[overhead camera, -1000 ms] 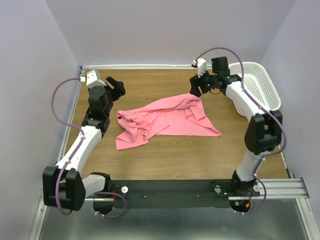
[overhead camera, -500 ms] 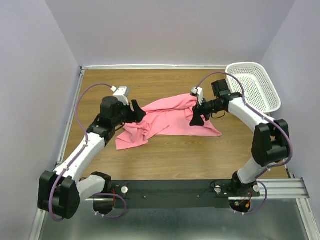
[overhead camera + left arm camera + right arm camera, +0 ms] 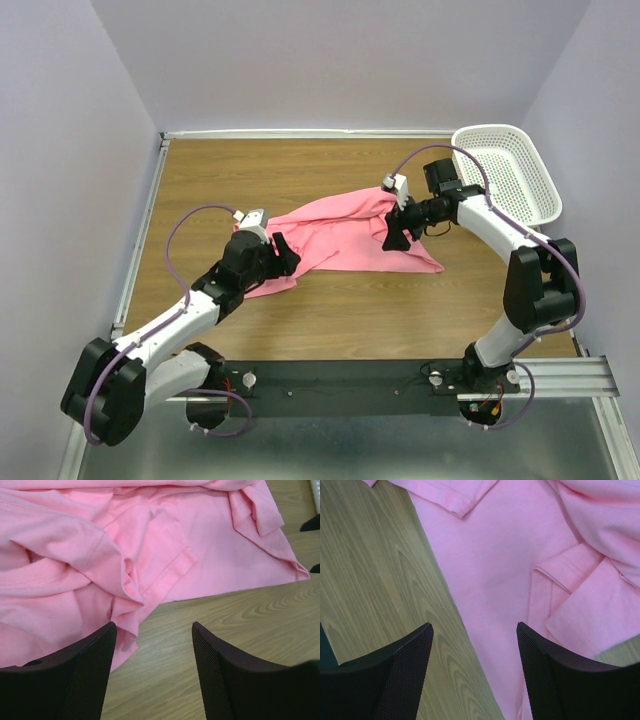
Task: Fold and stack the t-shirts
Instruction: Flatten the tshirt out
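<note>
Progress: nothing is folded yet; the t-shirt (image 3: 345, 235) lies rumpled in the middle of the desk (image 3: 400, 310), with every fold and the stacking left to do.
Left arm: reaches low to the shirt's left edge; the left end effector (image 3: 152, 630) is spread wide and empty.
Right arm: bends in over the shirt's right side; the right end effector (image 3: 475, 630) gapes, gripping nothing.
</note>
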Action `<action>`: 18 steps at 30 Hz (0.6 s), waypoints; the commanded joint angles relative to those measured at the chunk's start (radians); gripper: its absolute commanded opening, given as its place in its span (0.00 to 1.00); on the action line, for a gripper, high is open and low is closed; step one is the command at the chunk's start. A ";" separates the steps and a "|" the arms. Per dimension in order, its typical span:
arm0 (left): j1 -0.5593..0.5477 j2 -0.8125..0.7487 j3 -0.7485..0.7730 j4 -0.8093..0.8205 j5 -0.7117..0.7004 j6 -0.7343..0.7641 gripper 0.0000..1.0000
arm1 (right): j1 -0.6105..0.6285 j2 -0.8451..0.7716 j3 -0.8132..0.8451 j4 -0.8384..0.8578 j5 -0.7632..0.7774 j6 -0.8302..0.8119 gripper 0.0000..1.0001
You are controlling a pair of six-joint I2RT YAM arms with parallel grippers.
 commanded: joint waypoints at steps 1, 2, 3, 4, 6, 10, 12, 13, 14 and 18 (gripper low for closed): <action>-0.018 0.016 -0.031 0.100 -0.090 -0.058 0.67 | 0.001 0.007 -0.003 0.015 0.027 0.007 0.75; -0.023 0.022 -0.036 0.104 -0.090 -0.060 0.66 | 0.001 0.009 -0.003 0.015 0.027 0.007 0.75; -0.027 0.027 -0.040 0.108 -0.087 -0.061 0.65 | 0.001 0.009 -0.003 0.015 0.025 0.007 0.75; -0.037 0.036 -0.043 0.117 -0.087 -0.064 0.63 | 0.001 0.010 -0.004 0.013 0.025 0.007 0.75; -0.047 0.051 -0.046 0.123 -0.087 -0.068 0.60 | 0.001 0.010 -0.004 0.015 0.027 0.007 0.75; -0.084 0.106 -0.043 0.124 -0.104 -0.069 0.59 | 0.001 0.010 -0.007 0.013 0.028 0.004 0.75; -0.106 0.122 -0.043 0.120 -0.124 -0.077 0.59 | 0.001 0.009 -0.007 0.015 0.028 0.004 0.75; -0.109 0.137 -0.036 0.105 -0.150 -0.087 0.59 | 0.001 0.007 -0.007 0.015 0.030 0.002 0.75; -0.113 0.143 -0.033 0.098 -0.158 -0.086 0.59 | 0.001 0.009 -0.007 0.015 0.028 0.002 0.75; -0.146 0.145 -0.026 0.064 -0.204 -0.101 0.59 | 0.001 0.012 -0.009 0.015 0.030 -0.001 0.75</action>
